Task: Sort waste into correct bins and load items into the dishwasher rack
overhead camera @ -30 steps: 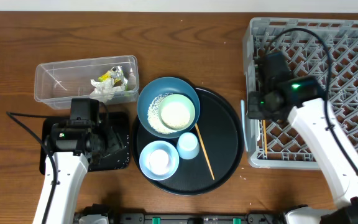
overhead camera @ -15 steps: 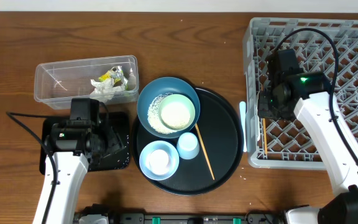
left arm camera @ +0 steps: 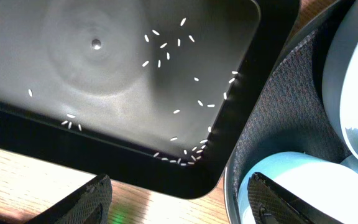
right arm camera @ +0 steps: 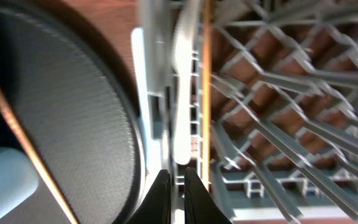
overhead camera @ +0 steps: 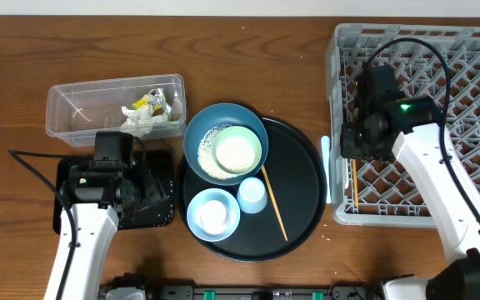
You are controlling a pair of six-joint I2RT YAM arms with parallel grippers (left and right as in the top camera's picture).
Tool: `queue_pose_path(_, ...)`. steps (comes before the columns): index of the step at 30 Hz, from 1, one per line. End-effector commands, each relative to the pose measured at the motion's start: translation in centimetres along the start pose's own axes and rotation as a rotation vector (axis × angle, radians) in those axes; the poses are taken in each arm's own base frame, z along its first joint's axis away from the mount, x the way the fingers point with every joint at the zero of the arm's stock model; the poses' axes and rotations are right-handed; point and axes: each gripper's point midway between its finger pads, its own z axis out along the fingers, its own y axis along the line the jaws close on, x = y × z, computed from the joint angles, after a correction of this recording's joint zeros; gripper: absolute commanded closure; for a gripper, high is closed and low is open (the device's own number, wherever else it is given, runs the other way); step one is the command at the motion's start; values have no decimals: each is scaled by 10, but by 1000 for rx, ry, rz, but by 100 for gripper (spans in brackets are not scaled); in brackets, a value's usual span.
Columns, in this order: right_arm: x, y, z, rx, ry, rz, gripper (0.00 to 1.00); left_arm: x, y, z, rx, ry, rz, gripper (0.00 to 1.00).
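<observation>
My left gripper (left arm camera: pixel 182 208) is open above the near corner of the flat black tray (left arm camera: pixel 104 62), which holds scattered rice grains (left arm camera: pixel 166 46). The clear tub (overhead camera: pixel 73 108) holds napkins and a yellow wrapper (overhead camera: pixel 150 102). The dark blue bowl (overhead camera: pixel 200 137) holds rice and the pale green bowl (overhead camera: pixel 238 152). Beside them stand a light blue bowl (overhead camera: pixel 213 212) and a white cup (overhead camera: pixel 252 194), with a chopstick (overhead camera: pixel 275 204) next to the cup. My right gripper (right arm camera: pixel 178 180) is shut over the left wall of the rack (overhead camera: pixel 465 75), nothing between its fingers. One chopstick (right arm camera: pixel 207 93) lies inside the rack. The white spoon (overhead camera: pixel 327 171) lies inside it too.
The bowls, cup and loose chopstick rest on a large round black tray (overhead camera: pixel 302 167) in the middle of the wooden table. My left arm's cable (overhead camera: pixel 32 171) trails along the table at the left. The rack fills the right side up to the table's edge.
My right gripper has moved a little to the right, over the rack's left wall, and stays shut. The left arm has not moved.
</observation>
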Motion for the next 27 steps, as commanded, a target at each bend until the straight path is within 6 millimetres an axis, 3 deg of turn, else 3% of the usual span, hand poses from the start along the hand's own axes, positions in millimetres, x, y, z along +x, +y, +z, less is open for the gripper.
queue_pose_path(1,7,39,-2,-175,22,-152,91,-6,-1,-5,-2,-23,-1,28)
queue_pose_path(3,11,58,-5,-252,24,-231,87,-6,-1,-5,-2,-23,-1,28)
queue_pose_path(5,19,78,-8,-313,29,-315,76,-6,-1,-5,-2,-23,-1,28)
queue_pose_path(7,26,92,-10,-335,36,-364,65,-6,-1,-5,-2,-23,-1,28)
queue_pose_path(14,57,143,-16,-377,43,-541,42,-6,-1,-5,-2,-23,-1,28)
queue_pose_path(19,69,177,-13,-372,-1,-665,32,-6,-1,-5,-1,-23,-1,28)
queue_pose_path(24,84,201,9,-343,26,-739,28,-6,-1,-5,-2,-23,-1,28)
queue_pose_path(27,95,205,29,-298,80,-745,28,-6,-1,-5,-2,-23,-1,28)
